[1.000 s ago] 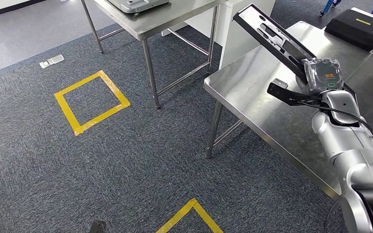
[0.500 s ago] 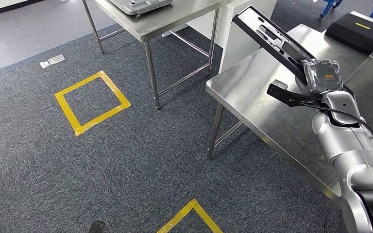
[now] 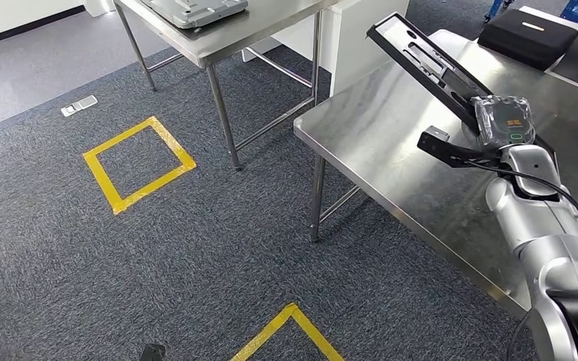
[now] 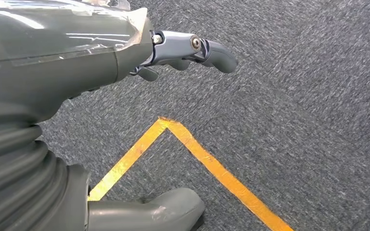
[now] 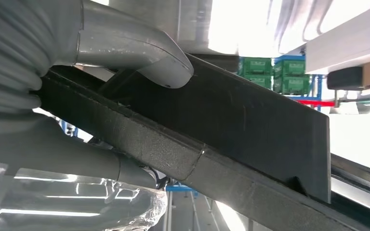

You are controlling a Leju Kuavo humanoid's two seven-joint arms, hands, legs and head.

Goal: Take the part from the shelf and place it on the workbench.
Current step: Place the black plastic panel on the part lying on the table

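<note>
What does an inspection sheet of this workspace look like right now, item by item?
Surface: steel workbench, bare where the part hangs over it.
Job's things: long black part, held tilted above the workbench, not yet set down.
Clutter: black case at the workbench's far end; grey tray on a second steel table.
Hands: right hand grips the part; left hand holds nothing, fingers apart, over carpet.
Cables: black cable along the right arm.
Surroundings: grey carpet with yellow tape squares; green crates far off.
</note>
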